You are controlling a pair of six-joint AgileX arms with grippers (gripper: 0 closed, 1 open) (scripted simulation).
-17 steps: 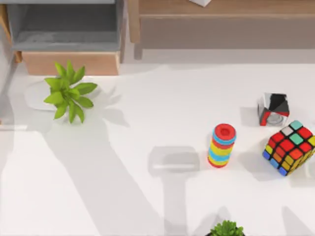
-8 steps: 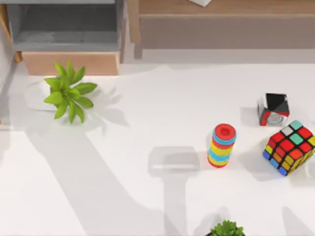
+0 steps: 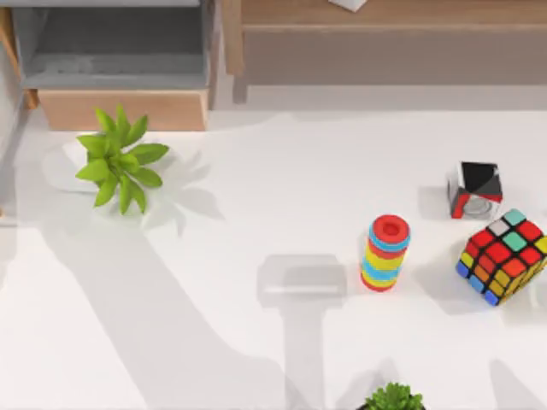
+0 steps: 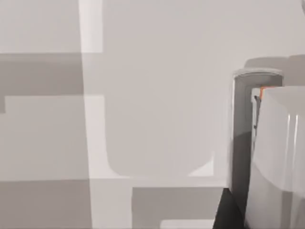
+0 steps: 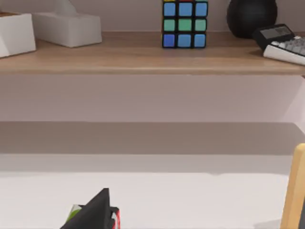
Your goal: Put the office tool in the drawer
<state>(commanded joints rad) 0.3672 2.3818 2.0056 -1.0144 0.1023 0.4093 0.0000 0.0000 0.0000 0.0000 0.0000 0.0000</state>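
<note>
The drawer stands open at the table's far left, its grey lining showing behind the light tan front panel. I cannot clearly make out the office tool. A faint paler patch lies on the drawer's grey floor near its left front, and I cannot tell what it is. Both arms are outside the top view, and long arm shadows cross the left and middle of the white table.
A green plant on a pale oval base sits just before the drawer. A faint clear boxy shape lies mid-table. To the right are a coloured ring stack, a glossy cube and a Rubik's cube. The brown shelf spans the back.
The arm shadow on the table's left has slid further toward the left edge. No object has moved.
</note>
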